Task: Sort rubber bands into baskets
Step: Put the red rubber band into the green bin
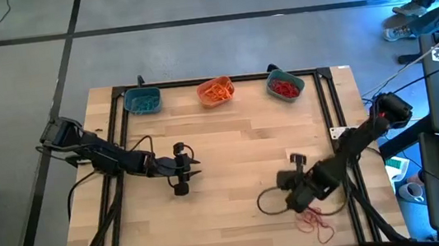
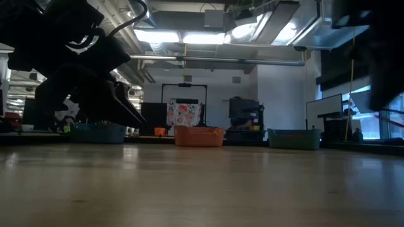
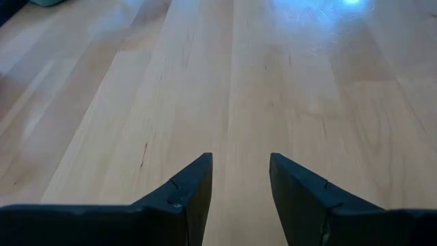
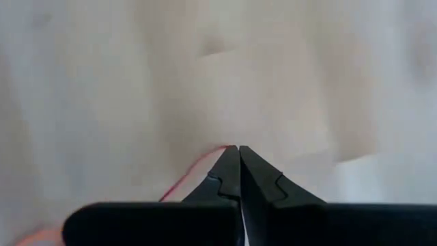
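While red bands [image 1: 285,88] fill one teal basket [image 1: 271,78], orange bands [image 1: 216,91] fill the orange basket [image 1: 215,81].

Dim backlit low view, glare on table [image 3: 328,27], right wrist blurred

Both arms are black, built of jointed tubular links, with loose black cables looping beside them on the table. The left gripper [image 3: 240,198] has two matte black wedge-shaped fingers [image 3: 188,198], each with a small notch on its outer edge. The right gripper [image 4: 238,160] has the same black tapered fingers with stepped notches.
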